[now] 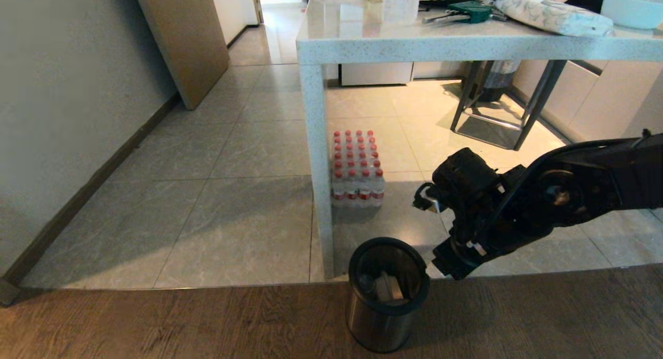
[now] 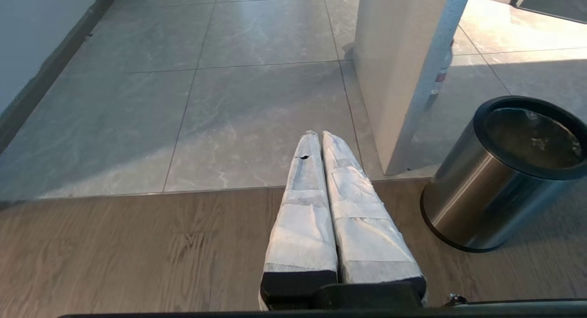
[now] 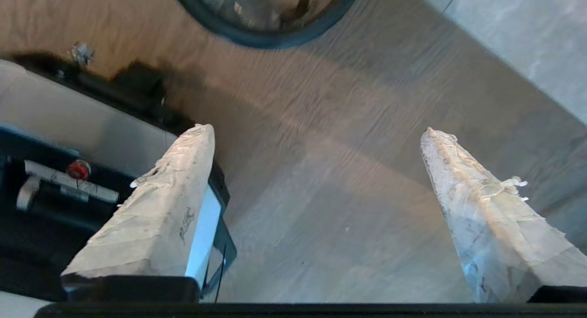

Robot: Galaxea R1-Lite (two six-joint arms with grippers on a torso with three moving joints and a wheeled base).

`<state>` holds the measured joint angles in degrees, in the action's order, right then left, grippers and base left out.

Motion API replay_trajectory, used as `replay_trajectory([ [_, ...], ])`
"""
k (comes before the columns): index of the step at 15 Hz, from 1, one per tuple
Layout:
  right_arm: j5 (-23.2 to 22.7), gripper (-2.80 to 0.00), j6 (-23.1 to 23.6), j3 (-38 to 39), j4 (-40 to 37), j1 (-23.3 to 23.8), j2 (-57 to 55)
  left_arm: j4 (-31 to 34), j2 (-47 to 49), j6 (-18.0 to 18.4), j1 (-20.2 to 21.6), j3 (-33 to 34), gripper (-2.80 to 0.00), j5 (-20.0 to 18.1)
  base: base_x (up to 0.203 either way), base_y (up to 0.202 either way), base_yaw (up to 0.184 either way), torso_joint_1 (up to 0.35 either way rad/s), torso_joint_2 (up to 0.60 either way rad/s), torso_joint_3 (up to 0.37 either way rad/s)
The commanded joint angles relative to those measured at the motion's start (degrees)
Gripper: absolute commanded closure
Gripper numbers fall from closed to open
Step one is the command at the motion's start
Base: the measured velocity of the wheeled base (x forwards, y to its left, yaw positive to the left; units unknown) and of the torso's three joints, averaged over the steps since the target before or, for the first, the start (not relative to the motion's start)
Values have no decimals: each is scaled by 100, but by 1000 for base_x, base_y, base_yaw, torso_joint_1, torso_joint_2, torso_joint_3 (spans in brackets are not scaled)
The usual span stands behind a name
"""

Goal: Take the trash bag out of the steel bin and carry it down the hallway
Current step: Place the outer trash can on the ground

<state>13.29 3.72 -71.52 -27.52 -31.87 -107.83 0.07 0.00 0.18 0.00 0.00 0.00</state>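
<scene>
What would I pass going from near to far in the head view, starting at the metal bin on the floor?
steel bin with the trash bag inside → pack of red-capped bottles beside the table leg → stool frame under the table → hallway at the far end.

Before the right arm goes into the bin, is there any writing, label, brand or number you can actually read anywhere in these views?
No text can be read in any view.
Pack of red-capped bottles: red label bands, print too small to read.
Steel bin: no marking visible on its wall or rim; the scraps inside show no legible print.
Items on the table: nothing readable.
Right gripper, open over the wooden floor beside the bin, and left gripper, shut: plain wrapped fingers, no lettering.
</scene>
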Motion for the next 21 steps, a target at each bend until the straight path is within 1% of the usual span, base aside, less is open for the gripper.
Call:
replay_trajectory([
  [1, -67, -280, -3, 112, 305, 1, -89, 1, -5, 0, 0, 0, 0, 0, 0, 0, 0, 0, 0, 0],
  [4, -394, -280, -109, 378, 1577, -73, -391, 1, 0, 0, 0, 0, 0, 0, 0, 0, 0, 0, 0, 0],
  [6, -785, -280, -130, 561, 2280, -135, -731, 1, 0, 0, 0, 0, 0, 0, 0, 0, 0, 0, 0, 0],
  [7, -964, -280, -139, 615, 2497, -142, -874, 1, 0, 0, 0, 0, 0, 0, 0, 0, 0, 0, 0, 0],
  [8, -1247, -280, -142, 628, 2671, -144, -1022, 1, 0, 0, 0, 0, 0, 0, 0, 0, 0, 0, 0, 0],
  [10, -1598, -280, -141, 565, 2822, -157, -1298, 1, 0, 0, 0, 0, 0, 0, 0, 0, 0, 0, 0, 0],
  [11, -1646, -280, -117, 529, 2883, -197, -1462, 1, 0, 0, 0, 0, 0, 0, 0, 0, 0, 0, 0, 0],
  [13, -1666, -280, -89, 392, 2999, -240, -1746, 1, 0, 0, 0, 0, 0, 0, 0, 0, 0, 0, 0, 0],
  [16, -1682, -280, -99, 410, 3022, -248, -1773, 1, 0, 0, 0, 0, 0, 0, 0, 0, 0, 0, 0, 0],
  [18, -1681, -280, -110, 128, 3028, -247, -2037, 1, -7, 0, 0, 0, 0, 0, 0, 0, 0, 0, 0, 0],
  [19, -1681, -280, -129, 174, 3051, -242, -1998, 1, 0, 0, 0, 0, 0, 0, 0, 0, 0, 0, 0, 0],
  [21, -1771, -280, -195, 559, 3155, -174, -1538, 1, 0, 0, 0, 0, 0, 0, 0, 0, 0, 0, 0, 0],
])
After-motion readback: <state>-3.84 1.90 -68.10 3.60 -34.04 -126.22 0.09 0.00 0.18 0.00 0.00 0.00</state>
